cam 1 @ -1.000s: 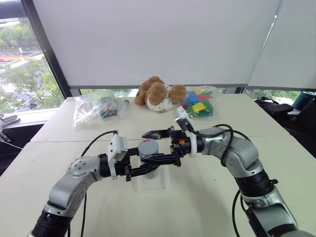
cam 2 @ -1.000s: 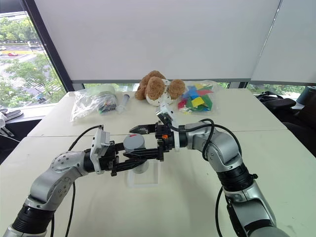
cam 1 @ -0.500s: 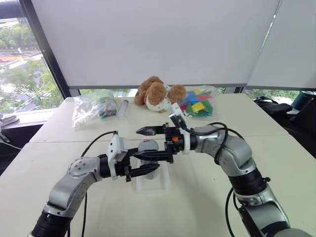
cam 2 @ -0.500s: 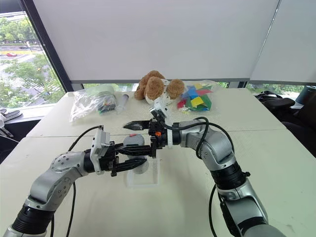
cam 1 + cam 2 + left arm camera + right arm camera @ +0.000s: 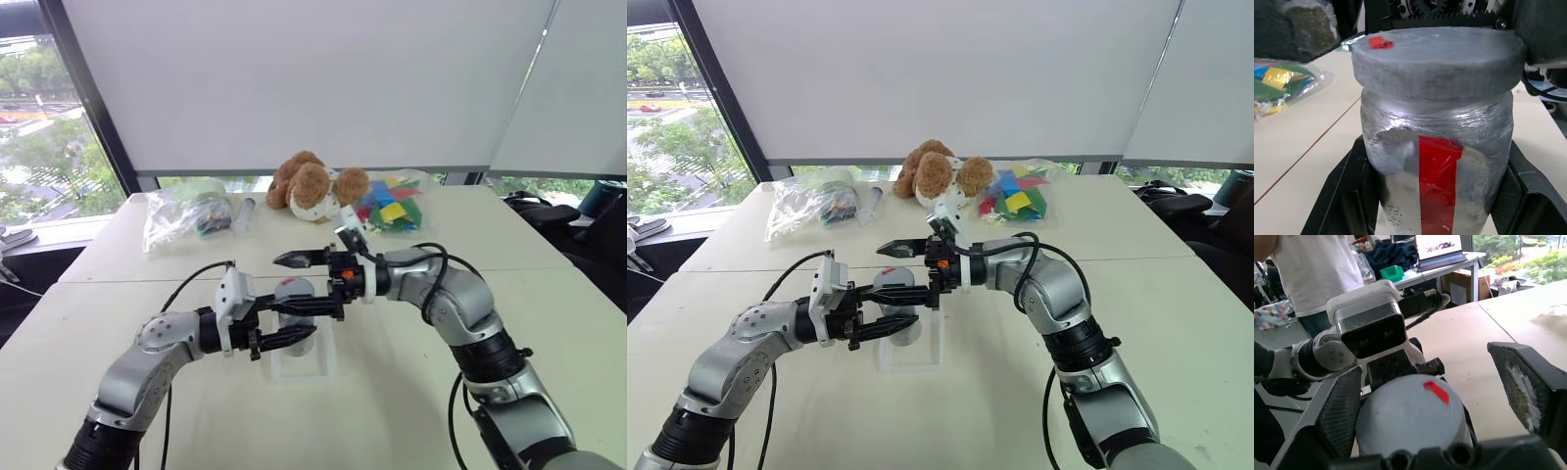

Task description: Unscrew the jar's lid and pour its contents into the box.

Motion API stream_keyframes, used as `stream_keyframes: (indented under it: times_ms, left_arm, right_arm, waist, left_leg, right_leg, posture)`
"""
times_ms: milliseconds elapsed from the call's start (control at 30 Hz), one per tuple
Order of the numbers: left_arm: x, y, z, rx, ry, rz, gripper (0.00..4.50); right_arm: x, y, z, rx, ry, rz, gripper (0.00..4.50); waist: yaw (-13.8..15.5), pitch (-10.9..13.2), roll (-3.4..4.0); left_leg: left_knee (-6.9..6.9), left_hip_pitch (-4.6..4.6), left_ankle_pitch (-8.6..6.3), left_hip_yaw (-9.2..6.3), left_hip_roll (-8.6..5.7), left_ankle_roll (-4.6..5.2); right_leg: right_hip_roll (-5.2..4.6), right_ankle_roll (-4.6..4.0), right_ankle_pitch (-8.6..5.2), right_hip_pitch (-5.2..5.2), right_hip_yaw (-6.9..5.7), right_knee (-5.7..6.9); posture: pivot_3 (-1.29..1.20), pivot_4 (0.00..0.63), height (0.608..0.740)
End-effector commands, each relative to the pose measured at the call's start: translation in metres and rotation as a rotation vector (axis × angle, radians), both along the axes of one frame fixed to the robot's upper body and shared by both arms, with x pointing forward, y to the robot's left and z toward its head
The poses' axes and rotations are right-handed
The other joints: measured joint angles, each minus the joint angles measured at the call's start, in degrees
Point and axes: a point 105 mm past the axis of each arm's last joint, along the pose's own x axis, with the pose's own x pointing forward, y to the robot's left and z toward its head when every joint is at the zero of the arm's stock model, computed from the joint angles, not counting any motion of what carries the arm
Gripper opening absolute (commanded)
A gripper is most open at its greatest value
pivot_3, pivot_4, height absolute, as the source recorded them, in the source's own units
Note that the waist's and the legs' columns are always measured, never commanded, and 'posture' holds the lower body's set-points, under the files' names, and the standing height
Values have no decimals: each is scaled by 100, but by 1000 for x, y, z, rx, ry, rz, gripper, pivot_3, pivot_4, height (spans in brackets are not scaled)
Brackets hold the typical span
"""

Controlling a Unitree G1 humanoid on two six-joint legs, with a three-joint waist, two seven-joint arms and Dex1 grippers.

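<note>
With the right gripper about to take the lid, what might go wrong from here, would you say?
1. The right gripper stands open around the lid; closing off-centre, it may slip on the cap.
2. The left gripper clamps only the jar body, which may turn with the lid.
3. The jar is held above the box; a sudden release of the lid could spill contents onto the table.
</note>
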Motion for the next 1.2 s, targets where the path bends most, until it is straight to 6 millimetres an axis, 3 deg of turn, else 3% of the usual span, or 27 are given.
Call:
stream_keyframes:
  times_ms: [33, 333, 600, 900, 1200]
  left_arm:
    - [-6, -2, 12, -14, -52, -28, 2204]
    - [-6, -1, 12, -14, -51, -27, 2204]
    - [-6, 0, 11, -10, -45, -27, 2204]
    - [-7, -1, 11, -11, -43, -34, 2204]
    - [-7, -1, 11, -13, -40, -35, 2204]
  right_arm:
    - [7, -19, 6, 15, -16, -54, 4448]
    - [-5, -33, 6, 28, 17, 3, 4448]
    - [-24, -41, 21, 99, 32, 105, 4448]
    - [-14, -14, 8, 11, -28, 57, 4448]
    - [-11, -1, 9, 19, -37, 67, 4448]
  waist:
    - [1, 0, 0]
    - [-3, 0, 0]
    - [6, 0, 0]
    - [-2, 0, 0]
    - [1, 0, 0]
  left_leg:
    - [0, 0, 0, 0, 0, 0]
    - [-1, 0, 0, 0, 1, 0]
    - [0, 0, 0, 0, 1, 0]
    - [-1, 0, 0, 0, 2, 0]
    - [0, 0, 0, 0, 1, 0]
  right_leg:
    - [0, 0, 0, 1, 0, 0]
    - [0, 0, 0, 0, 0, 0]
    - [0, 0, 0, 2, 0, -1]
    - [0, 0, 0, 0, 1, -1]
    - [0, 0, 0, 0, 0, -1]
  posture:
    - [0, 150, 740]
    - [0, 150, 740]
    - [0, 150, 740]
    - [0, 150, 740]
    - [0, 150, 740]
